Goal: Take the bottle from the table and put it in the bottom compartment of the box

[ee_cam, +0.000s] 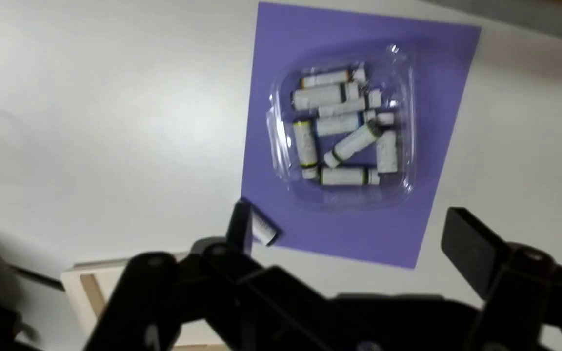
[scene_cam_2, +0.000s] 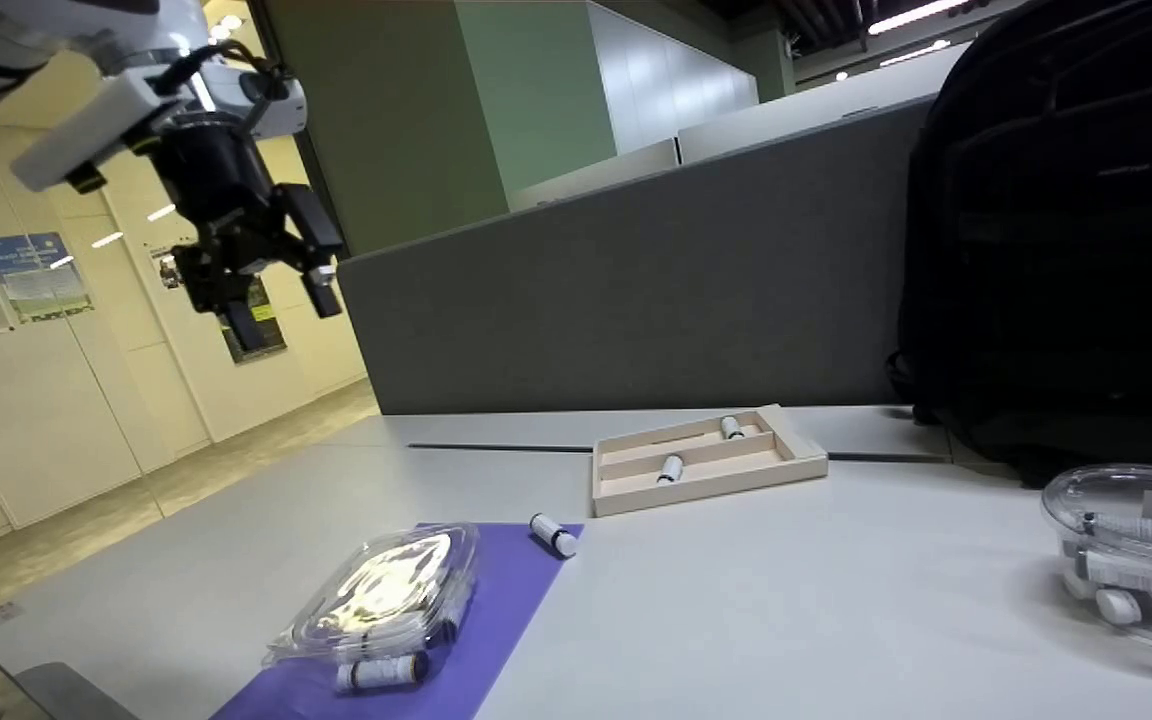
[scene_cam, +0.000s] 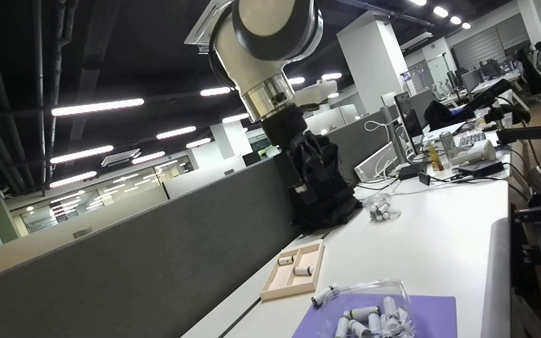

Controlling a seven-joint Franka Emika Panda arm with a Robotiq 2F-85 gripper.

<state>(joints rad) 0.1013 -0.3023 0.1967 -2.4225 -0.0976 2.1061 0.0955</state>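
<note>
Bottle (scene_cam_2: 553,537) lies loose at lower centre in an exterior view, so the step is presumably approach: the tool (scene_cam_2: 286,318), upper left, wide and empty, should next centre over it and descend.

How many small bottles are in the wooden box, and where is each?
2 in the box: one bottle on the side nearer the grey partition, another bottle across the divider, nearer the purple mat. None seems hidden.
</note>
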